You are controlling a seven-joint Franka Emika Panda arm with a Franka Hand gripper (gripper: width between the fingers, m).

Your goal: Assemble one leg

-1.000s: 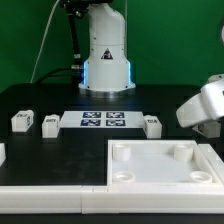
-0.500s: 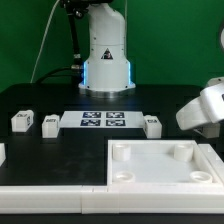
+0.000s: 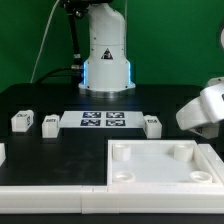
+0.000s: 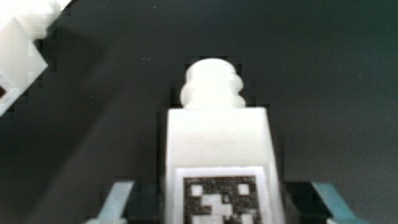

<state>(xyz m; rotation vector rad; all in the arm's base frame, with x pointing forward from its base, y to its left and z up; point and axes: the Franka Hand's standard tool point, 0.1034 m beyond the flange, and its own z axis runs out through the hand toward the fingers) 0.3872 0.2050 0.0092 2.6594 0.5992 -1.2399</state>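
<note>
In the wrist view a white leg [image 4: 222,130] with a rounded peg end and a black-and-white tag on its face sits between my gripper's [image 4: 222,205] two fingers, over the black table. The fingers [image 4: 128,200] close against its sides. In the exterior view the gripper [image 3: 203,108] hangs at the right, above the table near the large white tray-like piece [image 3: 160,146]; the held leg is partly hidden there. Three more legs stand on the table: two at the exterior view's left [image 3: 22,121] [image 3: 49,123] and one right of centre [image 3: 152,125].
The marker board [image 3: 103,121] lies between the loose legs, in front of the robot base [image 3: 106,60]. A white part [image 3: 2,153] shows at the left edge. A white piece [image 4: 18,55] shows at the wrist view's edge.
</note>
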